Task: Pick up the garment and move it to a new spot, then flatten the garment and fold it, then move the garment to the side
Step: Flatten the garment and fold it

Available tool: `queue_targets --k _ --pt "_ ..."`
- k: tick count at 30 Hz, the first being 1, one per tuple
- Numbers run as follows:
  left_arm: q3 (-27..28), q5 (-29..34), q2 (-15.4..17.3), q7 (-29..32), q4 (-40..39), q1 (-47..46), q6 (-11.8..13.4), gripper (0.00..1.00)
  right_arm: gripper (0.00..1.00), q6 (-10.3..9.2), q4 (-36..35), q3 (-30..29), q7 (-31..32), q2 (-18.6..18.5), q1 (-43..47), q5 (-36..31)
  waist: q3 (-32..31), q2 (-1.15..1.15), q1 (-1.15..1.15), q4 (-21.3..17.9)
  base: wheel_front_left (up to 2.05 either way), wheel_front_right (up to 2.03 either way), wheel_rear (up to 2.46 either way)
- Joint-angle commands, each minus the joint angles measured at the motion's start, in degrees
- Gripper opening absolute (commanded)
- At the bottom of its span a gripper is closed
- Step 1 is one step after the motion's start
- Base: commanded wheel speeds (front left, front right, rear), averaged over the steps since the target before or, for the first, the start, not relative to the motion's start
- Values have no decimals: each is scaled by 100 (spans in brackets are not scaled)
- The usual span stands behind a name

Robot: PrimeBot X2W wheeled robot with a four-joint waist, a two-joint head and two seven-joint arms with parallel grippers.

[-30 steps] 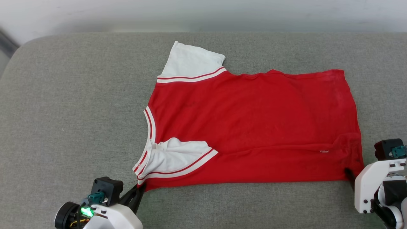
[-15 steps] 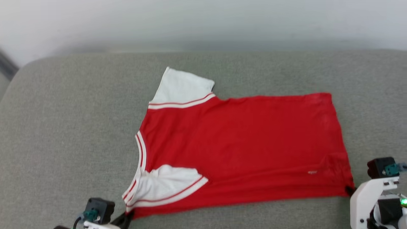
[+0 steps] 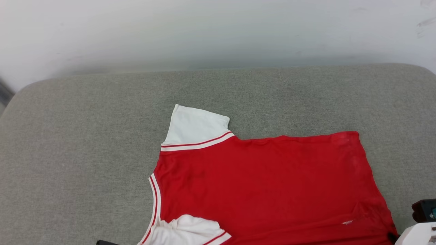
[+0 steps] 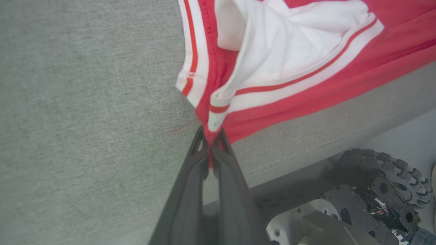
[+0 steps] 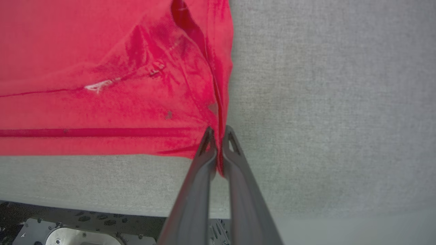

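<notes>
Left side first: the left gripper has its two dark fingers pressed together on the garment. It pinches the corner where the striped collar trim meets the crumpled white sleeve, in the centre of the left wrist view. Grey cushion runs underneath, and the robot's wheeled base sits at the lower right of that frame.

In the head view the garment lies spread over the lower middle and lower right of the frame on the cushion, plain red side up. One white sleeve lies flat, pointing up-frame. The other sleeve is bunched at the bottom edge. A pale wall runs along the top.

Over to the right, the right gripper is clamped on the red hem corner, fingers tight together mid-frame in the right wrist view. Red cloth spreads over the upper left, a small white tag on it.
</notes>
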Motion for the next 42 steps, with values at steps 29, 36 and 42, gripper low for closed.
queue_targets --k 29,36,42 --pt "774 563 -590 -2439 197 -589 113 100 100 -9 -477 233 -2109 75 -571 250 -290 0 0 -13 0 0 0" --pt "1327 1499 -1140 -2769 -135 -678 85 100 100 -9 -718 299 -3526 253 -662 45 -226 0 0 -82 0 0 0" --pt "1498 1850 -1272 -2769 -21 -1100 -322 100 100 -9 -764 395 -3908 349 -834 -59 121 0 0 -270 0 0 0"
